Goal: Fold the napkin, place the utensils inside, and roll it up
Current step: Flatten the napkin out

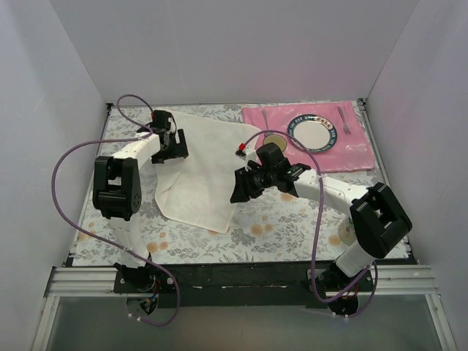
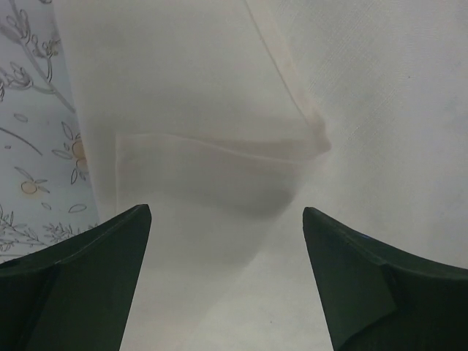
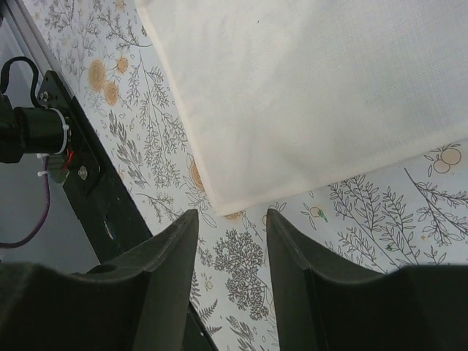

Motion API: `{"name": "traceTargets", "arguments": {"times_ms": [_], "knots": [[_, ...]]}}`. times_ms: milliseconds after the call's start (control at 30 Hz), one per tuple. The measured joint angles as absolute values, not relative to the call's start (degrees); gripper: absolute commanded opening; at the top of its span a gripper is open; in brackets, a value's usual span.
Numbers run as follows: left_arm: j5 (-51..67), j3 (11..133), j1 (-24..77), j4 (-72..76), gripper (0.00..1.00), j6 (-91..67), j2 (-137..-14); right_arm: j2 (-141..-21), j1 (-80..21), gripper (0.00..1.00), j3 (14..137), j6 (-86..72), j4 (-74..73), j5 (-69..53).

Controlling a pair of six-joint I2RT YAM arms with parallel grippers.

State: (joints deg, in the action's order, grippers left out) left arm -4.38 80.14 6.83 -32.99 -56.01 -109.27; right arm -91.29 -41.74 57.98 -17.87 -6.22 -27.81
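Note:
The off-white napkin (image 1: 201, 172) lies folded on the flowered tablecloth, left of centre, with a folded hem showing in the left wrist view (image 2: 219, 146). My left gripper (image 1: 170, 150) hovers over its far left edge, open, with only cloth below the fingers (image 2: 227, 212). My right gripper (image 1: 241, 189) sits at the napkin's right edge, open and holding nothing. In the right wrist view its fingertips (image 3: 232, 212) hang just past a napkin corner (image 3: 227, 205), over bare tablecloth. The utensils are on the pink placemat.
A pink placemat (image 1: 358, 150) at the back right carries a plate (image 1: 334, 139), a fork (image 1: 265, 117) and another small silver piece (image 1: 344, 121). A round golden object (image 1: 274, 140) sits by the right wrist. White walls enclose the table; a black rail (image 1: 241, 274) runs along the near edge.

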Motion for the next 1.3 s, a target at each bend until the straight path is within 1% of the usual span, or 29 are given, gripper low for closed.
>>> {"name": "traceTargets", "arguments": {"times_ms": [167, 267, 300, 333, 400, 433, 500, 533, 567, 600, 633, 833, 900, 967, 1033, 1067, 1100, 1133, 1167, 1200, 1233, 1267, 1300], "knots": [[-9.19, 84.16, 10.44, -31.03, 0.84, -51.11, -113.43, -88.99, -40.99, 0.51, 56.80, -17.78, -5.96, -28.47], [-13.30, 86.17, 13.17, -30.94, 0.73, -49.17, -114.85, -87.61, -40.97, 0.51, 56.05, -17.76, -5.89, -28.53], [-14.81, 86.98, 14.04, -30.89, 0.65, -48.69, -115.63, -87.42, -40.93, 0.51, 55.99, -17.76, -5.89, -28.56], [-16.29, 87.70, 14.83, -30.83, 0.62, -48.34, -116.57, -87.37, -40.93, 0.51, 55.96, -17.76, -5.85, -28.62], [-18.41, 88.23, 16.12, -30.83, 0.57, -47.90, -118.15, -87.37, -40.88, 0.51, 55.81, -17.78, -5.87, -28.69], [-19.44, 88.25, 16.60, -30.92, 0.52, -47.79, -118.98, -87.37, -40.88, 0.51, 55.72, -17.78, -5.87, -28.71], [-20.99, 88.33, 16.95, -31.14, 0.44, -48.16, -120.42, -87.42, -40.86, 0.51, 55.66, -17.78, -5.89, -28.75], [-22.09, 88.64, 17.06, -31.07, 0.31, -48.03, -120.46, -87.44, -40.86, 0.51, 55.64, -17.80, -5.87, -28.80], [-23.11, 88.73, 17.02, -31.18, 0.14, -47.94, -120.49, -87.44, -40.86, 0.51, 55.64, -17.80, -5.87, -28.88], [-24.08, 88.77, 16.93, -31.35, 0.01, -48.16, -120.51, -87.46, -40.86, 0.51, 55.64, -17.80, -5.82, -28.88], [-25.54, 89.06, 16.75, -32.03, 0.00, -48.05, -120.62, -87.48, -40.86, 0.51, 55.64, -17.85, -5.78, -28.91], [-34.79, 89.58, 15.59, -35.09, 0.02, -52.58, -119.33, -88.97, -40.86, 0.50, 55.64, -18.41, -4.19, -29.56], [-36.99, 89.58, 14.28, -36.88, 0.04, -55.20, -117.84, -90.28, -40.95, 0.50, 55.66, -18.68, -3.66, -30.20], [-38.89, 89.27, 11.94, -39.40, 0.03, -58.63, -115.39, -91.77, -41.21, 0.50, 55.81, -18.70, -3.20, -30.37], [-40.47, 87.39, 8.21, -41.47, 0.04, -62.65, -111.72, -93.95, -41.87, 0.51, 56.53, -18.85, -3.05, -30.37], [-41.04, 85.84, 5.76, -42.57, 0.08, -64.75, -109.51, -95.00, -42.46, 0.51, 56.97, -18.94, -2.94, -30.37], [-41.34, 84.58, 3.44, -43.53, 0.21, -66.43, -107.61, -95.81, -43.05, 0.51, 57.41, -19.07, -2.94, -30.35], [-41.47, 82.94, 0.56, -44.75, 0.59, -68.75, -105.34, -97.03, -44.01, 0.51, 58.39, -19.33, -2.96, -30.24], [-41.71, 81.19, -2.87, -46.28, 0.64, -71.07, -102.59, -98.26, -45.01, 0.51, 59.37, -19.49, -2.85, -30.17], [-42.15, 80.01, -5.28, -46.70, 0.64, -71.48, -100.77, -99.42, -46.11, 0.51, 60.25, -19.64, -2.57, -30.09], [-42.96, 78.67, -7.73, -46.92, 0.72, -72.55, -98.48, -100.29, -47.07, 0.51, 60.90, -19.81, -2.11, -29.91], [-43.46, 77.95, -9.19, -47.66, 0.77, -73.38, -96.47, -101.21, -48.18, 0.51, 61.49, -20.03, -1.52, -29.54], [-43.83, 77.58, -9.74, -48.51, 0.80, -74.00, -94.28, -101.75, -48.95, 0.51, 61.87, -20.05, -1.41, -29.23]]}}
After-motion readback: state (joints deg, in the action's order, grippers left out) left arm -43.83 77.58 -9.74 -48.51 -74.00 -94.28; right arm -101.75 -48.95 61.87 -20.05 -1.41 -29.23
